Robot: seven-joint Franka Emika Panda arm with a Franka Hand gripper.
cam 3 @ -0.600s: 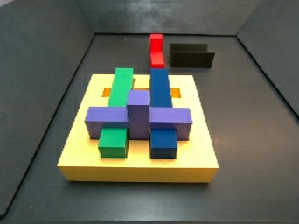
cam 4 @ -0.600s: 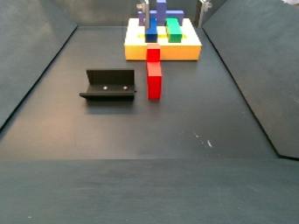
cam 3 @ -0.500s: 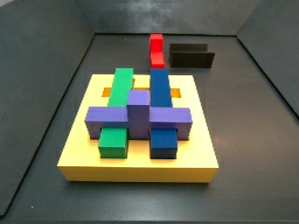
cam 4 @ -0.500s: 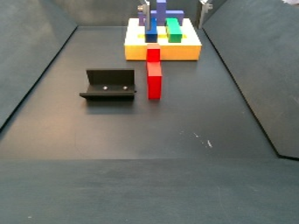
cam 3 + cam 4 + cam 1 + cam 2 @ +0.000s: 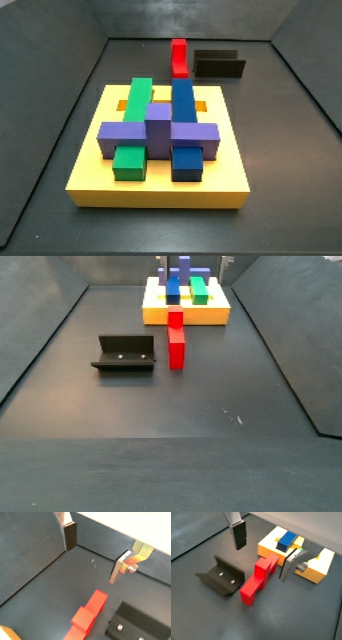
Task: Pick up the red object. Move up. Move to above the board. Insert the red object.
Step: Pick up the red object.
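Nothing moved | end effector (image 5: 261,554) open, prob. above red object (image 5: 258,579) | board (image 5: 160,185) apart

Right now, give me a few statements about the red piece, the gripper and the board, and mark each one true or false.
1. The red object lies on the floor, not held. True.
2. The gripper is shut on the red object. False: its fingers stand apart with nothing between them, above the piece, as both wrist views show.
3. The fixture stands beside the red object. True.
4. The red object already sits in the board. False: it lies on the floor off the board's edge.
5. The board carries green, blue and purple blocks. True.
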